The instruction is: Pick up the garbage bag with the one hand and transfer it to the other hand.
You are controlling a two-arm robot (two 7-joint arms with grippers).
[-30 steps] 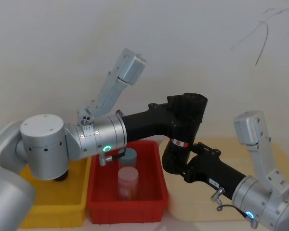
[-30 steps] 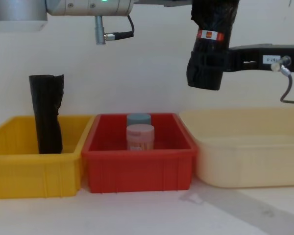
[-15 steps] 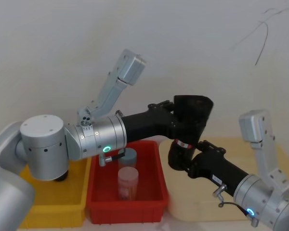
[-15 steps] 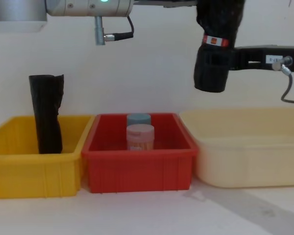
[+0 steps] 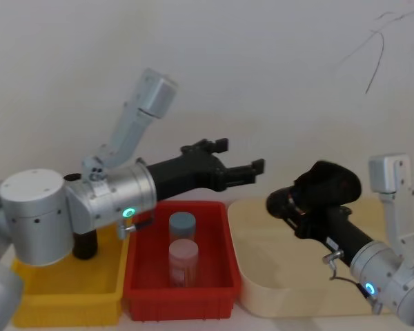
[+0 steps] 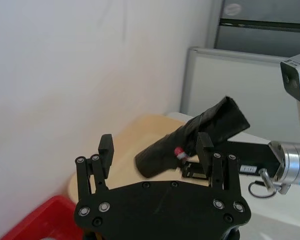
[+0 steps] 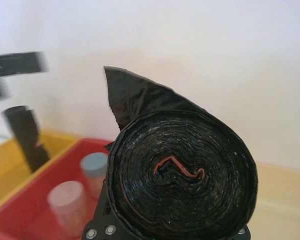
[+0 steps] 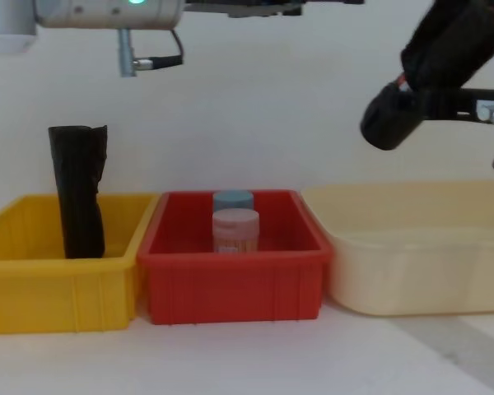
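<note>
Black plastic roll of garbage bags (image 5: 331,181), red-and-white band, tilts at three o'clock, squeezed in the right gripper (image 5: 309,210). The left gripper (image 5: 234,157) gapes empty. Probably light, squashy, slippery; grab its middle.

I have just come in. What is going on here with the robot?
The right tool holds the garbage bag, tilted, in the air above the beige bin. The left tool is open and empty, clear of the bag, high over the red bin. A second black roll stands in the yellow bin.
</note>
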